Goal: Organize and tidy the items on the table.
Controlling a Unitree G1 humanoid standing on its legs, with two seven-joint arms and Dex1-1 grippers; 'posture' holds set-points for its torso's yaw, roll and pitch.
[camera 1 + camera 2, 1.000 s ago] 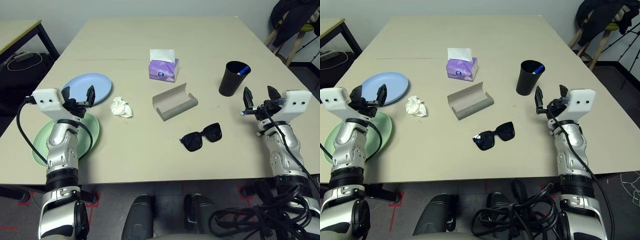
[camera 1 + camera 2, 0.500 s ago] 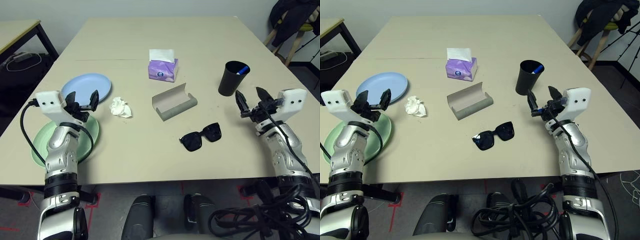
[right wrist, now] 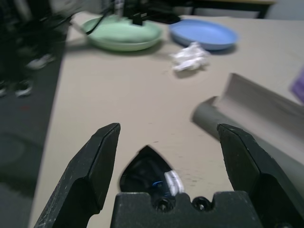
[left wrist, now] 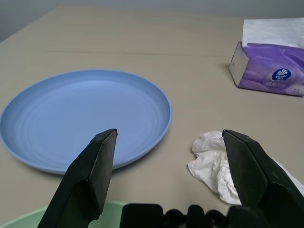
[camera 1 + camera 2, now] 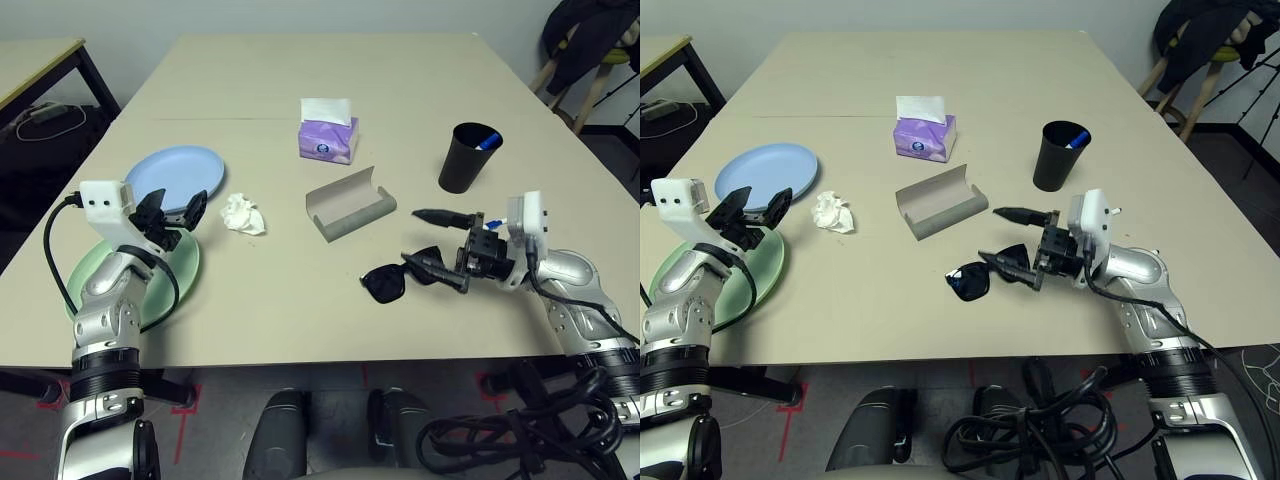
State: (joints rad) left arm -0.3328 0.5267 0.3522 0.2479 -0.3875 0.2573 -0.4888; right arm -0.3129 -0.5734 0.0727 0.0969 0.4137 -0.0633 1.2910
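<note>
I judge the tidying barely begun. My right gripper [image 5: 440, 245] is spread wide and holding nothing, its fingers straddling the near end of the black sunglasses [image 5: 400, 277], which lie loose on the table [image 5: 400, 80] at about 5 o'clock from the grey glasses case [image 5: 349, 203]. The case lies open and empty near the table's centre. My left gripper [image 5: 173, 208] is likewise released and empty, hanging over the rim where the pale-green plate [image 5: 160, 290] meets the light-blue plate [image 5: 175, 175]; the two plates are not stacked. The crumpled tissue [image 5: 242, 214] sits just beside the blue plate, at its 3 o'clock. The black cup [image 5: 467, 156], at 2 o'clock from the case, already holds a pen [image 5: 484, 141]. A purple tissue box [image 5: 327, 138] stands at 12 o'clock from the case. Sunglasses, tissue and plates remain outstanding.
</note>
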